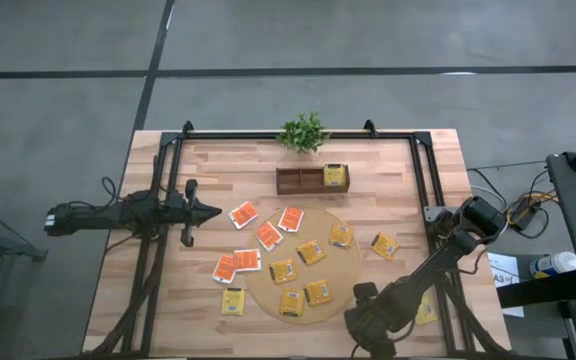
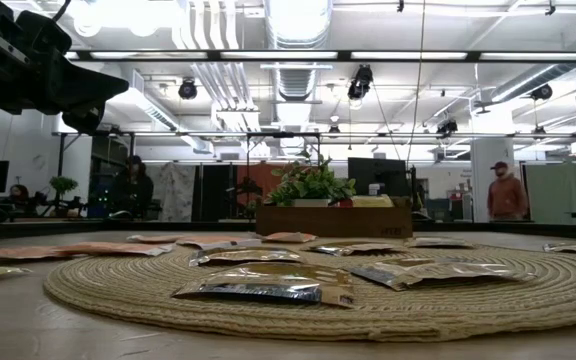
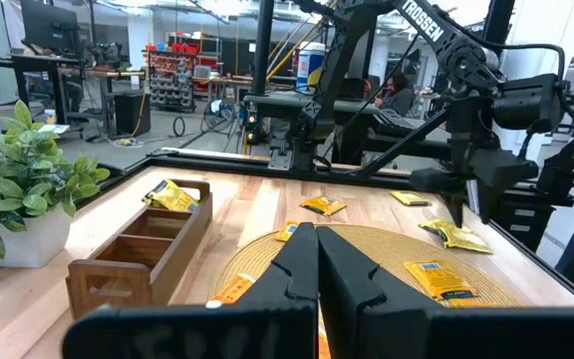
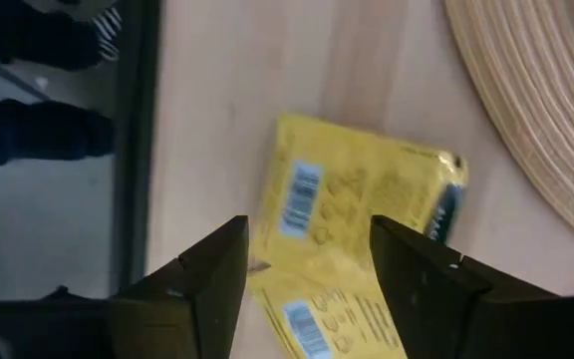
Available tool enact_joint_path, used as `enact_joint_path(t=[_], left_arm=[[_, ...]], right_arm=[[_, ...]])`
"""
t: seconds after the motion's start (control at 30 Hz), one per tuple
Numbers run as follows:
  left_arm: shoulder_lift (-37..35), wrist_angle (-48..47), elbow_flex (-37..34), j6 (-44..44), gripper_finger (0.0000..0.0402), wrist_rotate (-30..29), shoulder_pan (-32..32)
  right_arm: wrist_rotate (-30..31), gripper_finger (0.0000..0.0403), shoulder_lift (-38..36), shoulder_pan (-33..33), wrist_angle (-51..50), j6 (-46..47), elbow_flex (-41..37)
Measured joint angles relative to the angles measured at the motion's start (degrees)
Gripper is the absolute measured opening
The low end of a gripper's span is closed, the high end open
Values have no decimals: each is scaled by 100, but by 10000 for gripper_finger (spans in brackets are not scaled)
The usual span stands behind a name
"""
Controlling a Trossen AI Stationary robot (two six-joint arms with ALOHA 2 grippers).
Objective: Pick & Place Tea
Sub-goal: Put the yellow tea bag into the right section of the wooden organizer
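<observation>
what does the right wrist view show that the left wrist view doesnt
Only the right wrist view: the right gripper open, hanging right over two yellow tea packets lying on bare wood beside the mat's edge, barcodes facing up.

Only the left wrist view: the left gripper shut, the wooden tray with one yellow packet in an end compartment, the green plant, packets spread across the mat, and the right arm farther off.

Both: the woven mat, the wooden table and yellow tea packets.
</observation>
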Motion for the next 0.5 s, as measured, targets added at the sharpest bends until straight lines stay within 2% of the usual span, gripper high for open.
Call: enact_joint_path(t=[0.5], left_arm=[[0,0,-2,2,0,-2,1]], right_arm=[[190,203,23,-135,27,47,-330]])
